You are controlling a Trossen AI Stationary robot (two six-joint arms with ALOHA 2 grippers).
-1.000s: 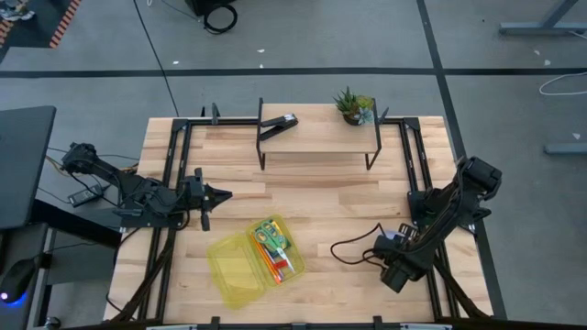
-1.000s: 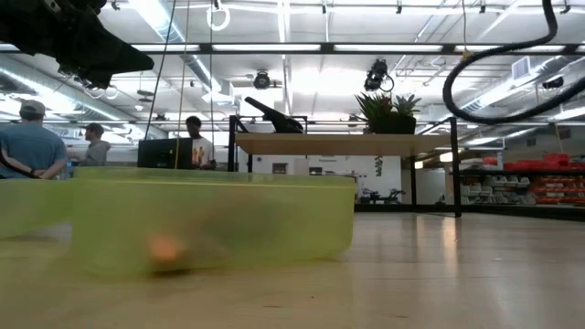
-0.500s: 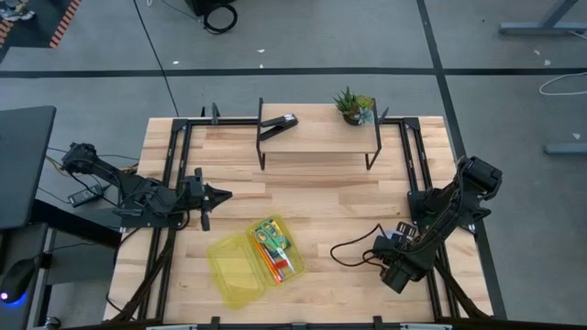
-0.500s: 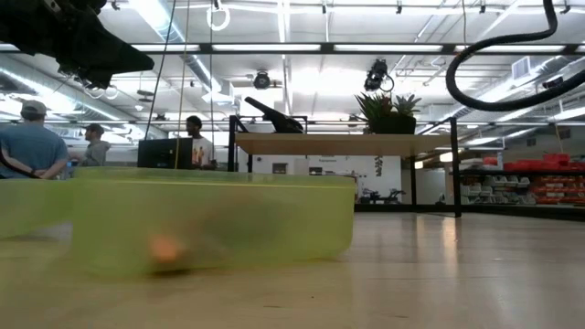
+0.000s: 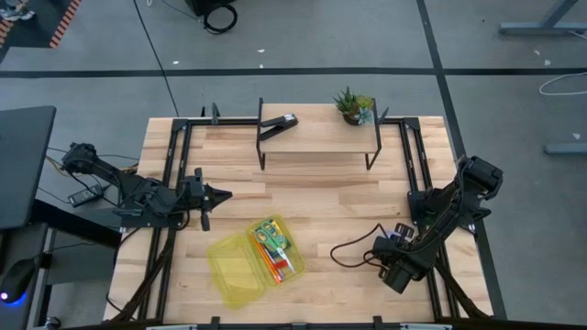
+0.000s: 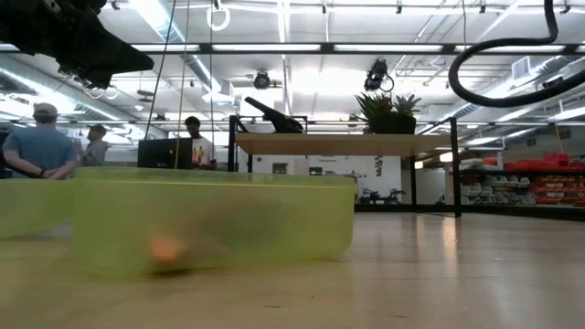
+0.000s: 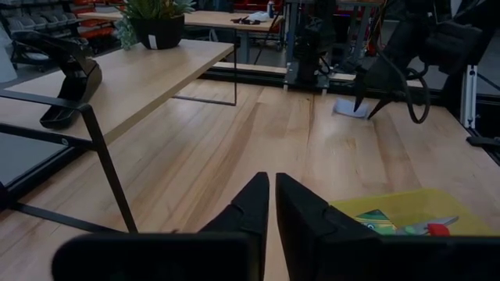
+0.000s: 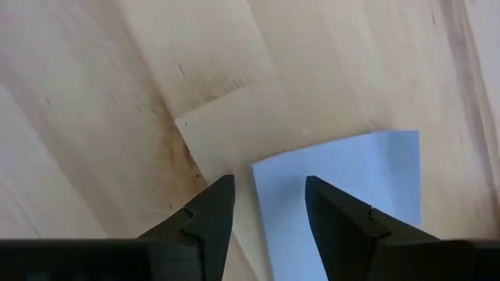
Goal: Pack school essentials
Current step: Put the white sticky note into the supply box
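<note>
Yellow-green plastic makes up the open box [image 5: 254,261] that sits in the lower middle of the high view, on the wooden table [image 5: 321,197]. Its two halves lie side by side. The half toward the picture's right holds the green-handled scissors [image 5: 268,233] and an orange pencil [image 5: 272,266], packed close with other small stationery that is too tiny to name. The half toward the left looks bare, just clear yellow plastic.

One thing is out of the box. The pale blue notepad [image 8: 344,203] lies flat on the table at the lower right of the high view, well apart from the box. The right end effector [image 8: 266,199] points down right over it, with its two dark fingers spread apart, one above the wood and one above the paper's edge. It grips nothing.

The left end effector [image 7: 270,204] waits at the left side of the table, with its fingers pressed close together and nothing between them.

At the top of the high view a small wooden shelf [image 5: 319,139] carries a black stapler [image 5: 278,126] and a potted plant [image 5: 353,105].

In the low view people [image 6: 41,146] stand far back in the room.
</note>
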